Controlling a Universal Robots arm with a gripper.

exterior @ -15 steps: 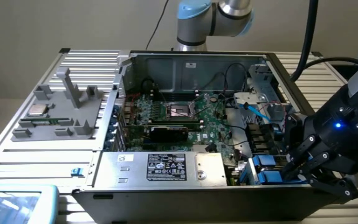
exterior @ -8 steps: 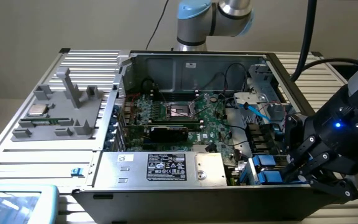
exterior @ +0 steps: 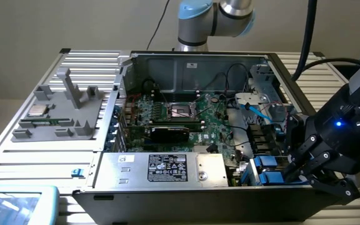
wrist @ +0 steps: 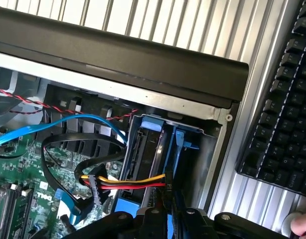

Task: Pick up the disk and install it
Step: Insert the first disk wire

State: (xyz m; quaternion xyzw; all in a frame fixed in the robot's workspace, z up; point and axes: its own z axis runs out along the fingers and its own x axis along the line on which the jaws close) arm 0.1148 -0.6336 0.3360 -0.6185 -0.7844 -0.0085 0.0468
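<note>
Though amid cables (wrist: 128, 183), disk (wrist: 145, 149) perhaps seated.

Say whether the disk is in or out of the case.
In. The disk stands on edge in a corner bay of the case, blue frame showing; fully seated, cannot tell.

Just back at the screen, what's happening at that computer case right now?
The robot arm's black gripper is low over the metal drive bay, in the corner of the open grey computer case on the exterior view's right. The disk, a flat drive in a bright blue plastic carrier, stands on edge in a bay slot directly below the gripper, next to the yellow, red and black cables. I can't tell whether the disk is fully seated or still gripped.
</note>
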